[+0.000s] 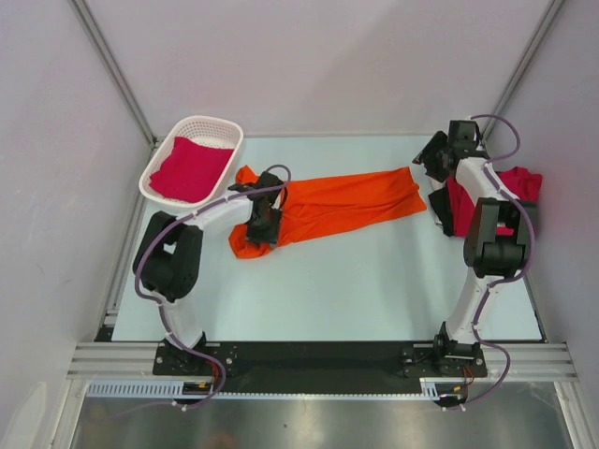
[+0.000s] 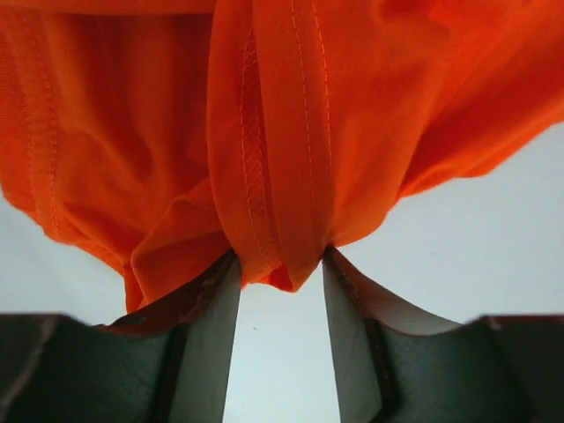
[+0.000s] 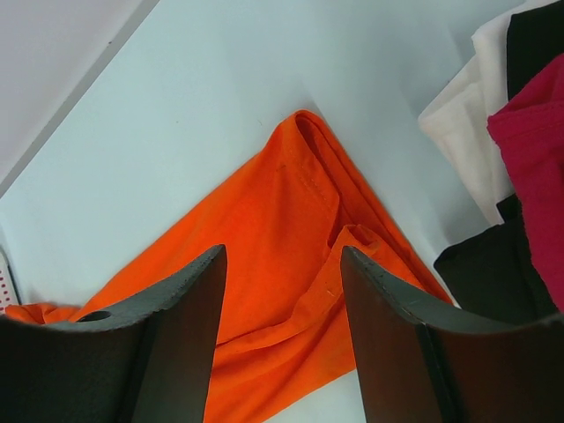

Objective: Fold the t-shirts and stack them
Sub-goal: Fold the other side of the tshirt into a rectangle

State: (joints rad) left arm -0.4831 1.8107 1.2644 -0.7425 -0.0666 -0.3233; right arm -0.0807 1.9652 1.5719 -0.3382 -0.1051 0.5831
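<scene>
- Two risks show in the top view. The orange t-shirt [image 1: 346, 201] lies in a long rumpled band across the table [image 1: 356, 290], from left of middle to the right. The left gripper [image 1: 265, 223] is at its left end and the right gripper [image 1: 435, 159] is above its far right end. If you lift with one arm only, the cloth will likely drag and twist, so the fold goes crooked.
- In the same view, one crimson t-shirt [image 1: 190, 168] lies in the basket [image 1: 201, 122] just left of the left gripper. Another crimson shirt [image 1: 522, 182] lies at the right edge, partly under the right arm. A wide swing there could snag it.
- In the left wrist view, the fingers [image 2: 211, 335] are closing on a bunched hem fold of the orange t-shirt [image 2: 352, 106], right at their tips. Such a shallow bite on doubled cloth may slip out under a pull, or hold only one layer.
- In the right wrist view, the right gripper [image 3: 282, 251] has its jaws apart and holds nothing. The pointed right end of the orange t-shirt [image 3: 291, 176] lies below and ahead of it.
- Also in that view, white cloth [image 3: 463, 132], black cloth [image 3: 493, 264] and crimson cloth [image 3: 533, 150] lie just to the right. If you come down off-line to the right, you could pinch those instead.
</scene>
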